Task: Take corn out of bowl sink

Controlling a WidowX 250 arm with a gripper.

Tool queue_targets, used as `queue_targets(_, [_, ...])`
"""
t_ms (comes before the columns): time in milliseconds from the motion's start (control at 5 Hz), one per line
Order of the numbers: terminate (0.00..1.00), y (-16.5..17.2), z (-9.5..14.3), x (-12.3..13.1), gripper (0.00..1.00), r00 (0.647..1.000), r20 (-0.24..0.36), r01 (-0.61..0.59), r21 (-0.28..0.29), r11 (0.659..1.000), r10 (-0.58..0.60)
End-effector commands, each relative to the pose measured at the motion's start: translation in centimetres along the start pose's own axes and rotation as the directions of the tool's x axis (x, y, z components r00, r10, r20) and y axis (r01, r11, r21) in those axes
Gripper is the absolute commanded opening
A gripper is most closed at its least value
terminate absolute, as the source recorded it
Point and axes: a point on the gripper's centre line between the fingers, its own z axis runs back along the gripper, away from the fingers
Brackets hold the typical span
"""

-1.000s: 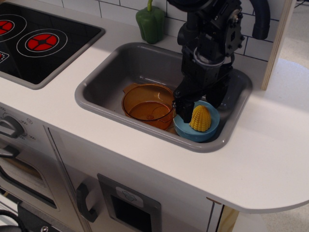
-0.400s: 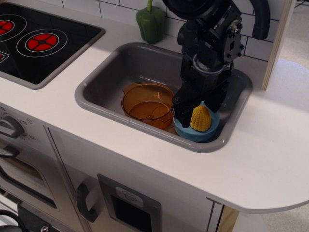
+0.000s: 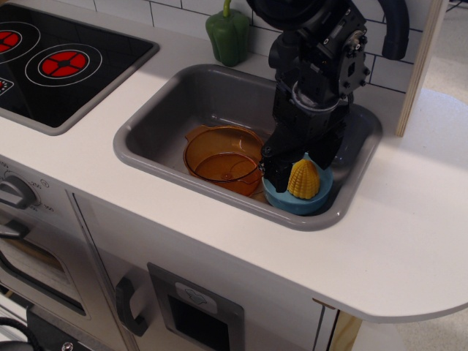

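The yellow corn [image 3: 303,179] stands point-up in the light-blue bowl [image 3: 296,200], at the front right of the grey sink [image 3: 157,121]. My black gripper [image 3: 301,167] reaches down into the bowl, with one finger on each side of the corn. The jaws are wide open around the corn. The corn still rests in the bowl. The back of the bowl is hidden by the gripper.
A transparent orange pot [image 3: 224,157] lies in the sink just left of the bowl. A green toy pepper [image 3: 228,36] stands behind the sink. A black stovetop [image 3: 58,62] is at the left. A wooden post [image 3: 420,66] rises at the right.
The gripper came down around the corn and its fingers stayed open. The corn's tip now stands a little higher and more upright. Nothing has moved in the last half second.
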Motion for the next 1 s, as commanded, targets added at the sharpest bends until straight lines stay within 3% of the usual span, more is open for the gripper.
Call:
queue_targets(0, [0.0, -0.9, 0.5, 0.3, 1.0, 1.0, 0.017, -0.018, -0.021, 1.0, 0.019])
queue_targets(400, [0.0, -1.1, 0.2, 0.2, 1.0, 1.0, 0.021, -0.021, -0.007, 1.0, 0.021])
queue_targets(600, [0.0, -1.1, -0.1, 0.3, 0.0, 0.999, 0.023, -0.024, -0.001, 1.0, 0.024])
queue_targets(800, [0.0, -1.1, 1.3, 0.6, 0.0, 1.0, -0.006, -0.03, -0.015, 0.999, 0.03])
